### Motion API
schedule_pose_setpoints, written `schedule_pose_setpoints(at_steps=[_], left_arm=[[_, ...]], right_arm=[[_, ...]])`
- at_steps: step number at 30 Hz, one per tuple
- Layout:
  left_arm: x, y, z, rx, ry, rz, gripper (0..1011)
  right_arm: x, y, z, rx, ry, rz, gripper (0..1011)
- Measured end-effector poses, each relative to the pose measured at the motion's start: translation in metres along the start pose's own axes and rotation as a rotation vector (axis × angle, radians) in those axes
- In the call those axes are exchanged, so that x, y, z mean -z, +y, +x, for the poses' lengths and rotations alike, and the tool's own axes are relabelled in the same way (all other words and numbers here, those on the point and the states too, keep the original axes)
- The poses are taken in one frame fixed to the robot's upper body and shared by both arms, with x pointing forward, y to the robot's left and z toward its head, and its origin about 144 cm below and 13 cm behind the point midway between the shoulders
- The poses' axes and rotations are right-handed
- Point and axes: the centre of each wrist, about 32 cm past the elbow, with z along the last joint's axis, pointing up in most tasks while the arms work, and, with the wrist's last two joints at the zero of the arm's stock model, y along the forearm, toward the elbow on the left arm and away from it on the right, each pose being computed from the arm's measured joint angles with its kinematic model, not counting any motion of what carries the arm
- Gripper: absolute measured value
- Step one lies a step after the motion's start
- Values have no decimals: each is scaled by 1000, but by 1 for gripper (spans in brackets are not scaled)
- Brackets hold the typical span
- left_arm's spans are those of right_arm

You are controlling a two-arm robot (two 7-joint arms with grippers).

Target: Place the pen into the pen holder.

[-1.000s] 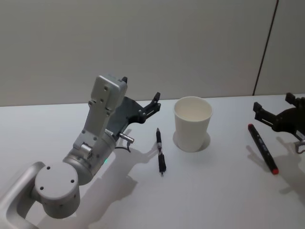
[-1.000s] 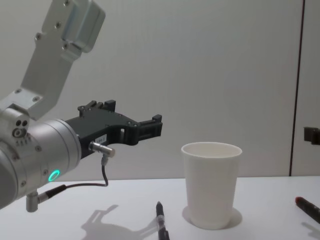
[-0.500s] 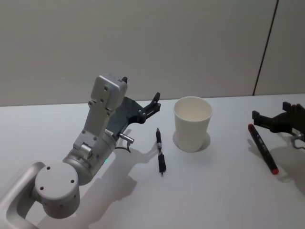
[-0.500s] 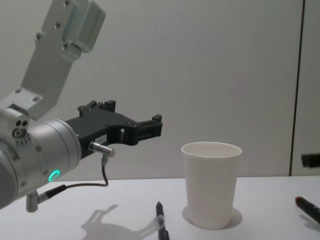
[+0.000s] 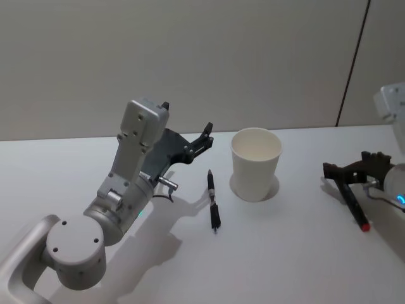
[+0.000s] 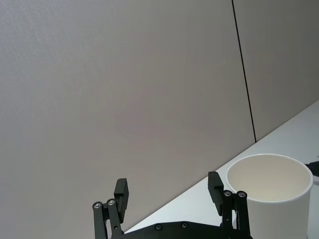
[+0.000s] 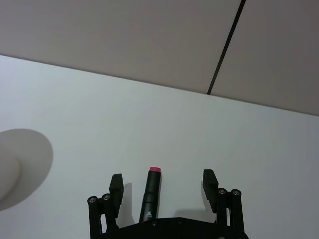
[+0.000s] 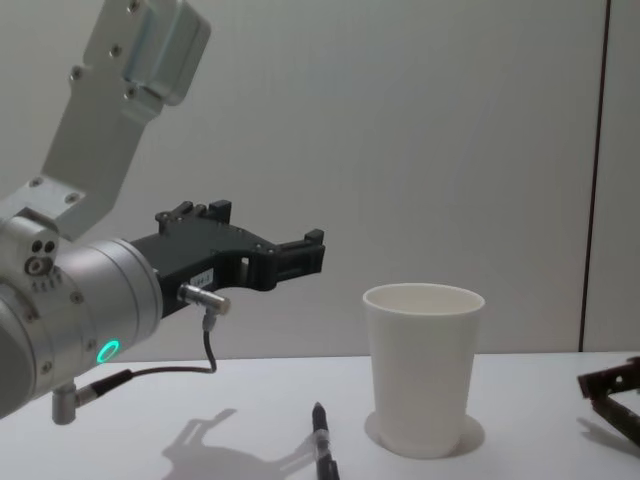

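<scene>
White counter (image 5: 285, 259) fills the near ground and ends at a plain grey wall (image 5: 190, 50) with one dark vertical seam (image 5: 352, 60) on the right. Nearest on the left is the left arm's grey body. A black pen (image 5: 212, 202) lies flat just beyond it, at about the centre, pointing near to far, with nothing touching it. On the right lies a marker pen (image 5: 356, 210), also flat, with a red tip at its near end. The right gripper (image 5: 347, 163) is low over the marker's far end, its jaws spread wide with one on each side of the barrel. In the right wrist view the marker (image 7: 151, 193) lies between the two fingers (image 7: 116, 186) with a clear gap on both sides, so it is not clamped. The pen holder (image 5: 255, 164), a white paper cup, stands upright just right of the black pen and slightly farther back, well left of the marker. The left gripper (image 5: 206, 135) hangs above the counter just left of the cup, jaws apart and empty.
</scene>
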Motion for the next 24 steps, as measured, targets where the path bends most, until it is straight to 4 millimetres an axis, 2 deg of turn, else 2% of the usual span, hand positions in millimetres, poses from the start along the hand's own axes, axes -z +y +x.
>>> schedule_pose_setpoints(at_steps=[10,24], left_arm=[[0,0,0,0,0,0,1003],[0,0,0,0,0,0,1004]], right_arm=[[0,12,-10,-15,17,-54,1001],[5,14,-13,-20,47,-74,1001]])
